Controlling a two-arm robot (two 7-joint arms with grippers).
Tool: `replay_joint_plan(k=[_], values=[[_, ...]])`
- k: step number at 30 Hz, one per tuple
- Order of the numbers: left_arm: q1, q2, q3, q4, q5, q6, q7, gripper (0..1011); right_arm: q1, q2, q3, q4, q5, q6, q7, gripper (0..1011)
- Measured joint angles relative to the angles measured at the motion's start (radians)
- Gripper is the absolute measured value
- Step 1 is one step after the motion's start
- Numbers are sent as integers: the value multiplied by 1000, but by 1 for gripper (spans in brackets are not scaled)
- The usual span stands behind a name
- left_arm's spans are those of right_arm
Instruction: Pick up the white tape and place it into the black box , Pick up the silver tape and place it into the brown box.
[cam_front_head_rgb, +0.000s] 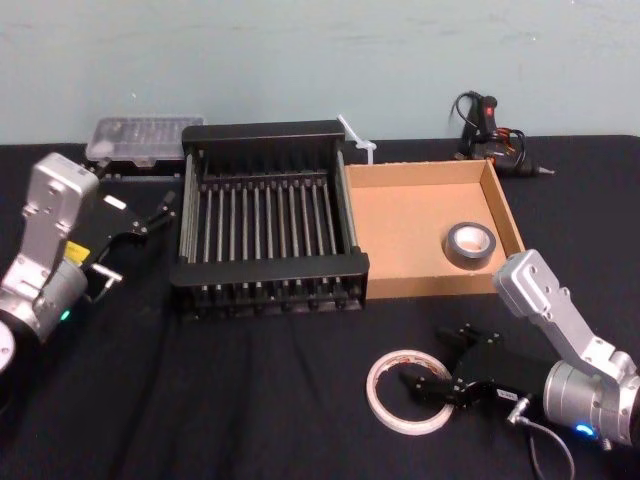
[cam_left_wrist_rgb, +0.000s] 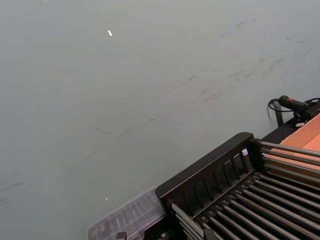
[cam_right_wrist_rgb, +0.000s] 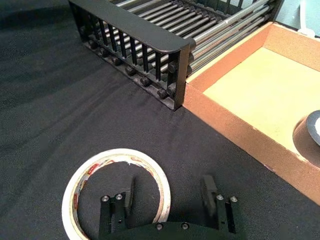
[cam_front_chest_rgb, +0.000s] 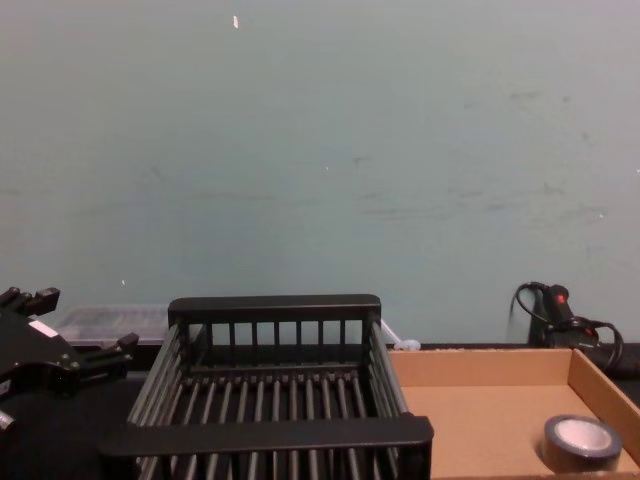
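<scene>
The white tape (cam_front_head_rgb: 408, 392) (cam_right_wrist_rgb: 116, 192) lies flat on the black cloth near the table's front. My right gripper (cam_front_head_rgb: 430, 365) (cam_right_wrist_rgb: 169, 192) is open and low over it, one finger inside the ring and the other outside, so the ring's wall stands between them. The silver tape (cam_front_head_rgb: 469, 244) (cam_right_wrist_rgb: 310, 137) (cam_front_chest_rgb: 582, 442) rests inside the brown box (cam_front_head_rgb: 400, 230) (cam_right_wrist_rgb: 260, 90) (cam_front_chest_rgb: 480, 400). To its left stands the black box (cam_front_head_rgb: 268, 275) (cam_right_wrist_rgb: 135, 25) (cam_front_chest_rgb: 270, 435) (cam_left_wrist_rgb: 210, 170) with nothing in it. My left gripper (cam_front_head_rgb: 150, 225) (cam_front_chest_rgb: 80, 340) hovers open beside the crate's left side.
A clear plastic case (cam_front_head_rgb: 137, 140) (cam_left_wrist_rgb: 127, 217) (cam_front_chest_rgb: 110, 320) sits behind the crate at back left. A black tool with cables (cam_front_head_rgb: 490, 130) (cam_left_wrist_rgb: 295, 105) (cam_front_chest_rgb: 560, 310) lies at back right. A white plastic piece (cam_front_head_rgb: 355, 135) lies behind the boxes.
</scene>
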Motion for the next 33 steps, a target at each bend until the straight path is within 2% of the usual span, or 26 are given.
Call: replay_joint_plan(k=[2, 4, 5, 8, 12, 16, 17, 23, 27, 33], values=[[0, 0, 0, 0, 0, 0, 0, 1002, 0, 0, 0, 0, 0, 0, 0, 838], [0, 0, 0, 0, 0, 0, 0, 1001, 0, 0, 0, 0, 0, 0, 0, 821], [0, 0, 0, 0, 0, 0, 0, 1001, 0, 0, 0, 0, 0, 0, 0, 765], [0, 0, 0, 0, 0, 0, 0, 1001, 0, 0, 0, 0, 1, 0, 0, 691], [0, 0, 0, 0, 0, 0, 0, 1001, 0, 0, 0, 0, 1, 0, 0, 531], [0, 0, 0, 0, 0, 0, 0, 1001, 0, 0, 0, 0, 1, 0, 0, 448], [0, 0, 0, 0, 0, 0, 0, 1001, 0, 0, 0, 0, 1, 0, 0, 386], [0, 0, 0, 0, 0, 0, 0, 1001, 0, 0, 0, 0, 1, 0, 0, 188], [0, 0, 0, 0, 0, 0, 0, 1001, 0, 0, 0, 0, 1, 0, 0, 100], [0, 0, 0, 0, 0, 0, 0, 1001, 0, 0, 0, 0, 1, 0, 0, 93]])
